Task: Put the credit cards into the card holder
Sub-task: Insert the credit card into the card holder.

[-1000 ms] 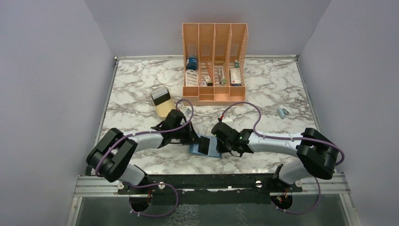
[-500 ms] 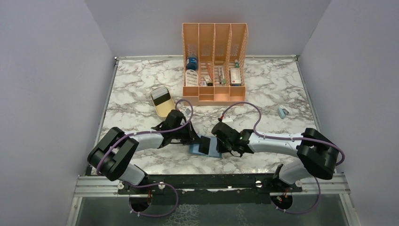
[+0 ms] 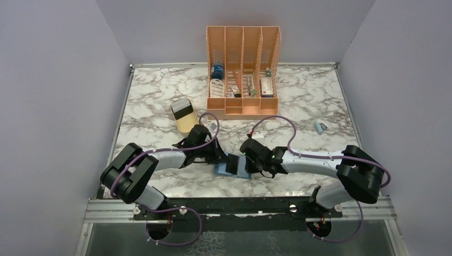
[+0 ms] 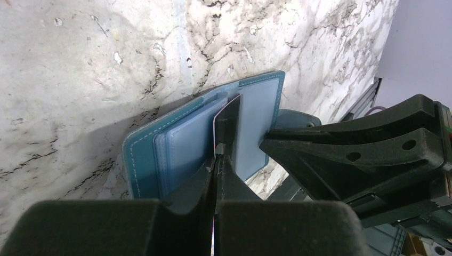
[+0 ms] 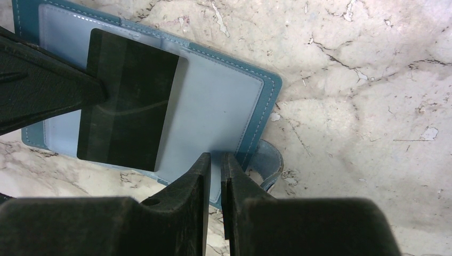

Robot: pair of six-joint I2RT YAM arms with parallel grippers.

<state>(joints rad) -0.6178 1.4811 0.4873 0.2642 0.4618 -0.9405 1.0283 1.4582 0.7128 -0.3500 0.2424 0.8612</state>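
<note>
Plain, pale lavender-grey walls [image 3: 58, 80] closed in the left, right and top of the frame, evenly lit, with only soft shadows. The centre held a white marble-patterned tabletop [image 3: 298, 90] veined in grey. Along the bottom of the frame ran a silver metal rail [image 3: 106, 212], with a dark surface [image 3: 256, 240] below it.
</note>
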